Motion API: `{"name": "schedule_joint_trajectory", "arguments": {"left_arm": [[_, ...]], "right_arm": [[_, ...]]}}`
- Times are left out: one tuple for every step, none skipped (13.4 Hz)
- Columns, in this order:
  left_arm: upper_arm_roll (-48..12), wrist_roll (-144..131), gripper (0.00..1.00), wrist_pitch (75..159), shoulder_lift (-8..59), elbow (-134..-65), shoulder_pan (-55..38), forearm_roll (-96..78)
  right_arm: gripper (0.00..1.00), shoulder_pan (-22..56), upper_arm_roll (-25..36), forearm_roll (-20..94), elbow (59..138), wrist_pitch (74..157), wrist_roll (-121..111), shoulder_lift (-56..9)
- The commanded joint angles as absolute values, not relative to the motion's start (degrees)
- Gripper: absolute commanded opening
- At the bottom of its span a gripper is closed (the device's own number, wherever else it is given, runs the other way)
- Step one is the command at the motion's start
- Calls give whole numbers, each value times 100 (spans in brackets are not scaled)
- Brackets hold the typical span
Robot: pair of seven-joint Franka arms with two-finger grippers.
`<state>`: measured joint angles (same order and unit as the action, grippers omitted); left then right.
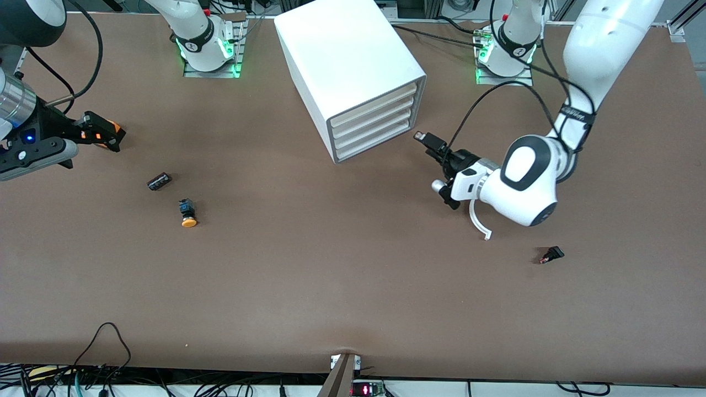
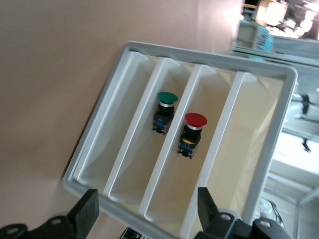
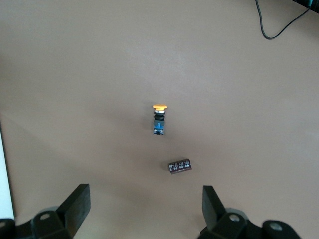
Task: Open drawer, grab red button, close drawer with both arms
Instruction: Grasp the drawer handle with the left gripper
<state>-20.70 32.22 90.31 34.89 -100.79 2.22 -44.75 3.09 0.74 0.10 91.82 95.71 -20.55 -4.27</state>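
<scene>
The white cabinet (image 1: 353,60) stands on the table between the two bases, and all four cream drawers are open at the front. In the left wrist view the cabinet front (image 2: 124,209) fills much of the frame. The red-capped button (image 2: 193,132) shows inside one middle drawer. My left gripper (image 1: 429,151) is open and empty, level with the drawers, just off the cabinet toward the left arm's end; it also shows in its wrist view (image 2: 147,211). My right gripper (image 1: 107,135) is open and empty over the right arm's end of the table (image 3: 144,206).
A green-capped button (image 2: 165,110) sits in the neighbouring middle drawer. An orange-capped button (image 1: 187,214) (image 3: 159,119) and a black cylinder (image 1: 159,181) (image 3: 180,166) lie near the right gripper. A small black-and-red part (image 1: 551,255) lies toward the left arm's end.
</scene>
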Motion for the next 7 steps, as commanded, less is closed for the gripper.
{"name": "schedule_joint_trajectory", "arguments": {"left_arm": [[-2092,4215,66,9254,3568,-10501,54,-5078],[-2092,4558,63,9429,3568,-10720,-78,-5332],[-2083,4840,60,9518,3603,-10844,-184,-5526],[-2083,4982,59,9527,3699,-10872,-272,-5668],[-2092,5070,58,9545,3787,-10907,-307,-5782],[-2092,5158,56,9554,3849,-10933,-360,-5896],[-2083,5185,56,9554,3858,-11029,-413,-6028]], "right_arm": [[99,220,-9,0,9053,9501,-2092,-475],[99,220,-9,0,9053,9492,-2092,-483],[99,220,-9,0,9053,9483,-2092,-483],[99,220,-9,0,9061,9483,-2092,-483],[99,220,-9,0,9062,9483,-2092,-483],[99,220,-9,0,9053,9475,-2092,-483],[99,220,-9,0,9053,9475,-2092,-483]]}}
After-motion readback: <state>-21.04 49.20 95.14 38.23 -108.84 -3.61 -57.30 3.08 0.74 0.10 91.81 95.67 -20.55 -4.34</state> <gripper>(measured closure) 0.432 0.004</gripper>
